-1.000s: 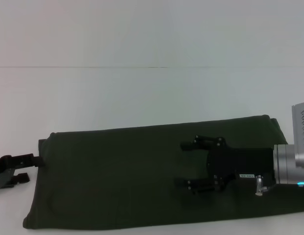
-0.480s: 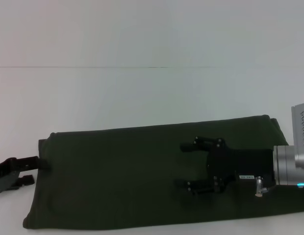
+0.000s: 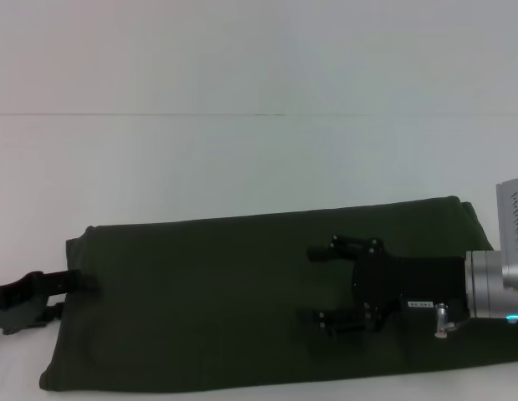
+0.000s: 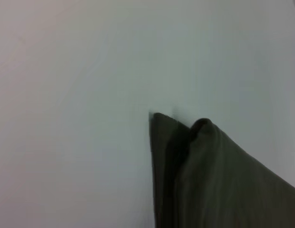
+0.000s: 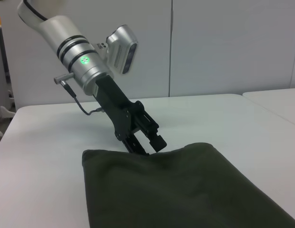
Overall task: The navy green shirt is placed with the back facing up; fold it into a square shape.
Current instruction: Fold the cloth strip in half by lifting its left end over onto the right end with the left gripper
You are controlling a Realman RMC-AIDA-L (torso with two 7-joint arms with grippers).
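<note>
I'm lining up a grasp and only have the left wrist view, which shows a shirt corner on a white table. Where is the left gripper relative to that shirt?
Observer: In the head view, the left gripper is at the left end of the shirt, with one finger reaching over the fabric edge.
Operator: Are its fingers open?
Observer: Yes, the head view shows its two fingers standing apart.
Operator: And the right arm?
Observer: The right gripper is over the shirt's right half with its fingers apart. I cannot tell whether it touches the cloth.
</note>
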